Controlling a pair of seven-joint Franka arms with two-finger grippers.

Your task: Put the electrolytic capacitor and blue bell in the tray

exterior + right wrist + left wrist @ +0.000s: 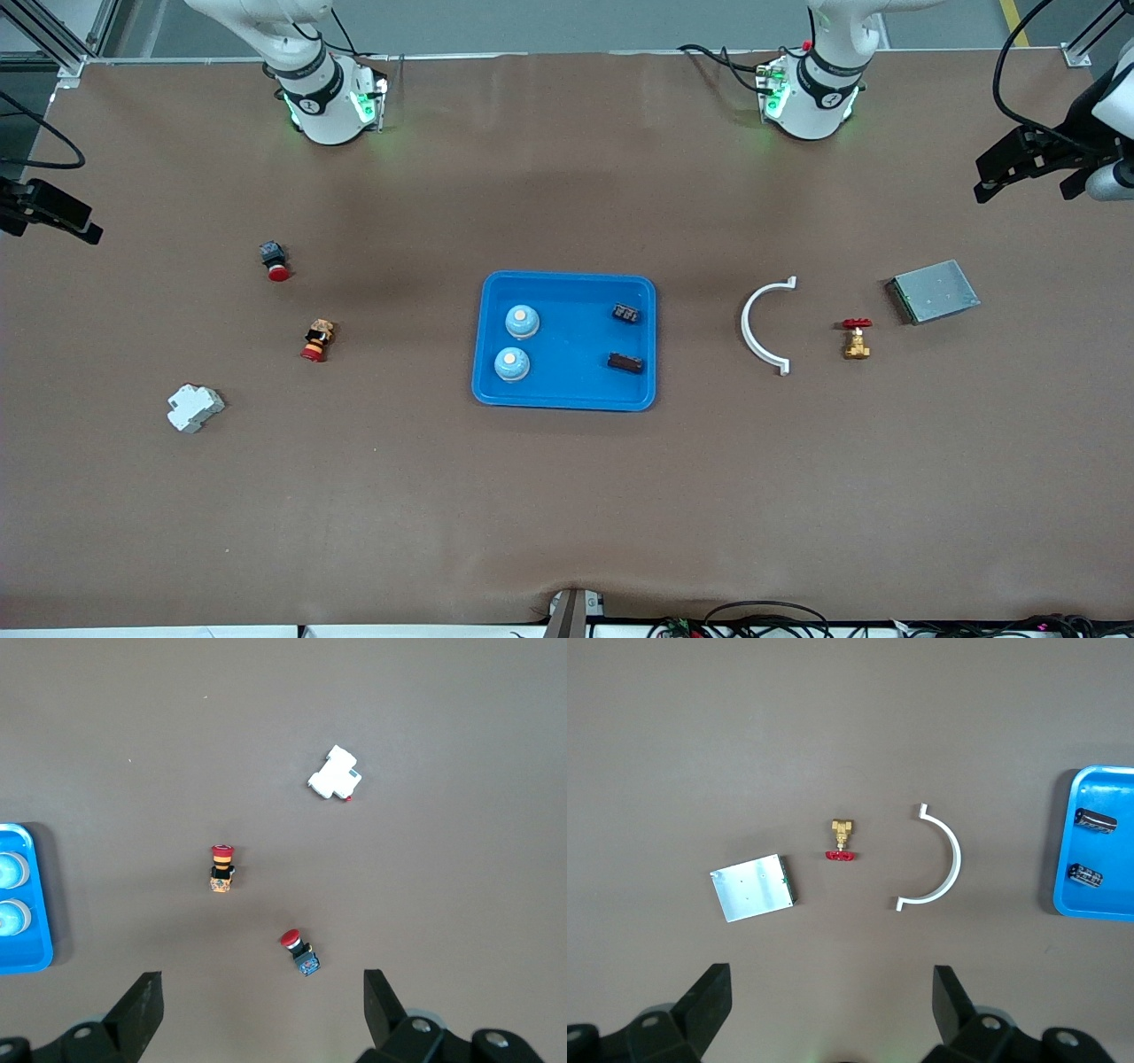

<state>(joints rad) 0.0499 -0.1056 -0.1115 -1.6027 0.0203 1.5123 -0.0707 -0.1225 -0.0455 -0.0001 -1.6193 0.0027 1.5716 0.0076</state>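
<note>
Brown table [567, 496] carried a blue tray [567, 396] already holding two bells [522, 321] and two capacitors [626, 313]; task apparently done. Left gripper [828, 997] and right gripper [261, 997] hung spread and empty, both arms waiting at their ends of the table.

both arms are waiting, raised off the table and pulled out to the frame's side edges. the left gripper [828, 1005] is showing at the right edge of the front view, fingers spread wide apart. the right gripper [261, 1010] is sitting at the left edge, fingers likewise spread, holding nothing.
</note>
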